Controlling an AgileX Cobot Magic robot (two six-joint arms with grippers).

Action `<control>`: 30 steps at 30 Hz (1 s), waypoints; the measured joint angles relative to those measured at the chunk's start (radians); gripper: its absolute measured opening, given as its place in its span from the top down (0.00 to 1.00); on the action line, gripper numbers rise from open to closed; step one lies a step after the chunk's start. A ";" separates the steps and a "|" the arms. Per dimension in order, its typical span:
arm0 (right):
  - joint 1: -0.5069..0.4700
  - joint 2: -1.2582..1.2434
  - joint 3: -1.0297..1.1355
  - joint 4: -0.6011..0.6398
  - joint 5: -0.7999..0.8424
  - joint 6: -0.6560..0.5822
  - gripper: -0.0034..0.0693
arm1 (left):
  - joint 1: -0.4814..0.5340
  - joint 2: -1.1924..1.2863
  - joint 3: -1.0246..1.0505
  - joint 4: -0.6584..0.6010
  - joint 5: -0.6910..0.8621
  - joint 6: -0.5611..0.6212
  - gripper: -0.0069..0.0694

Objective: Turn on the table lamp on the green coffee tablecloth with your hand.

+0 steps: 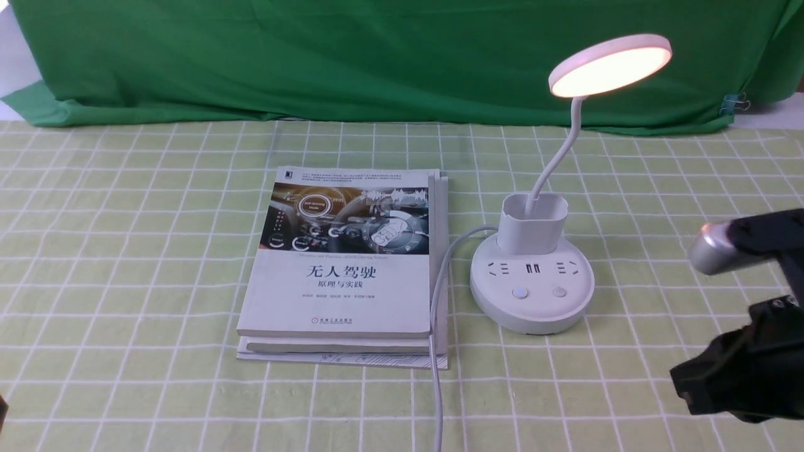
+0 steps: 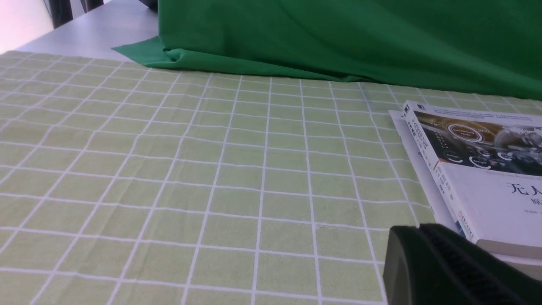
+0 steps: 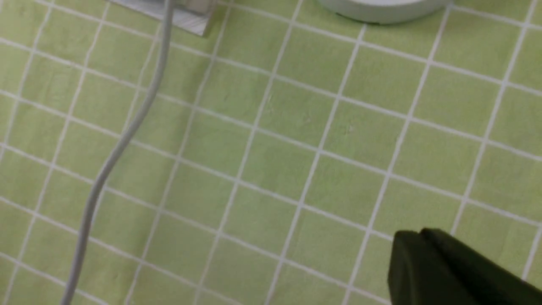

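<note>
The white table lamp stands on the green coffee tablecloth, right of centre. Its disc head glows warm white. The gooseneck rises from the cup holder on the round base, which has two buttons at its front. My right gripper hangs above the cloth to the right of and nearer than the base, apart from it, its jaws together and empty; it also shows in the right wrist view. The base's rim is far from the fingers. My left gripper is shut and empty, well to the left of the books.
A stack of books lies just left of the lamp, also in the left wrist view. The lamp's grey cable runs along the books' right edge to the near table edge. A dark green backdrop hangs behind.
</note>
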 joint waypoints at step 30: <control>-0.331 -0.929 0.590 -0.050 -0.480 -0.189 0.92 | 0.000 0.000 0.000 0.000 0.000 0.000 0.91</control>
